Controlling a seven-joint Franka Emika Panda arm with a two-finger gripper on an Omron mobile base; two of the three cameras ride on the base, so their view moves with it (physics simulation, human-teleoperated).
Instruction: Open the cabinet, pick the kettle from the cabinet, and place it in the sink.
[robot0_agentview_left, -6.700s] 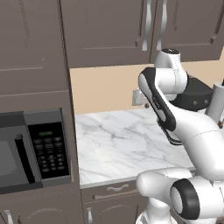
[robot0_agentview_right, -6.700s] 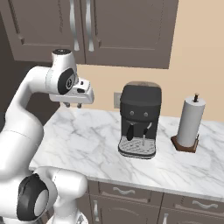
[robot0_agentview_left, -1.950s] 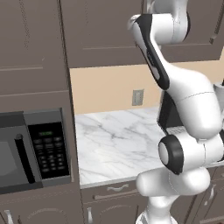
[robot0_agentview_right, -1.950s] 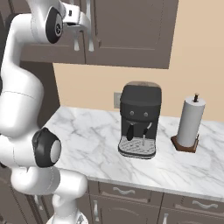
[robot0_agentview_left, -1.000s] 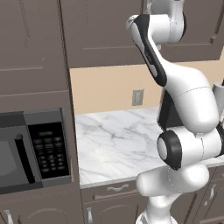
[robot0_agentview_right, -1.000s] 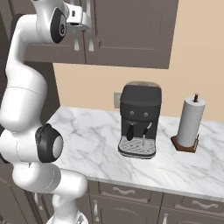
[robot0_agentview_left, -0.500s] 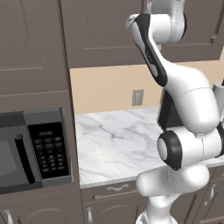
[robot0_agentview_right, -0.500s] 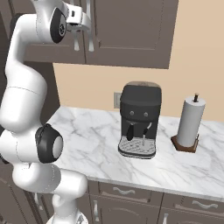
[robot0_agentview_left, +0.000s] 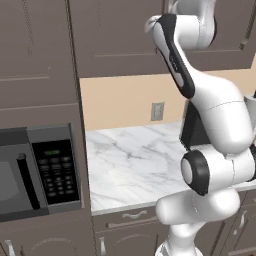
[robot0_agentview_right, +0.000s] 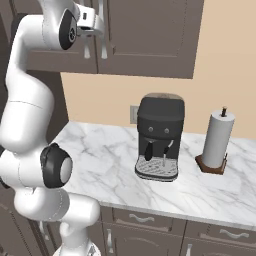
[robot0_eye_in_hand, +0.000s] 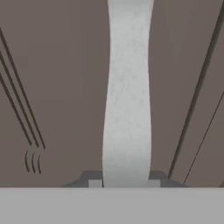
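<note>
Closure of the gripper was the change of the last second. A second earlier its jaws stood wide in front of the door; at this moment they were drawn in against a handle.

At the left of the left base view the microwave (robot0_agentview_left: 35, 175) sat in its tall unit. To its right, the marble surface (robot0_agentview_left: 130, 165) lay bare in the middle of the frame. Above it the cabinet (robot0_agentview_left: 115, 35) filled the upper centre, its doors flush and shut. The white arm (robot0_agentview_left: 210, 105) rose at the right, reaching up to the top edge.

In the right base view the gripper (robot0_agentview_right: 94, 27) sat at the upper left, pressed to the cabinet's pair of silver handles. Which of the two it held could not be told from there. Further right stood the coffee machine (robot0_agentview_right: 160, 137) and, near the right edge, the paper towel roll (robot0_agentview_right: 217, 140), both as before.

The hand view settled the grip. The handle (robot0_eye_in_hand: 127, 96) ran up the centre of the frame, and a dark fingertip (robot0_eye_in_hand: 92, 180) stood hard against each side of it at the bottom.

So the grasp looked made, but the door had not swung. The opening pull remained to be done. The kettle was presumably behind those shut doors, and its transfer to the sink lay well ahead.
</note>
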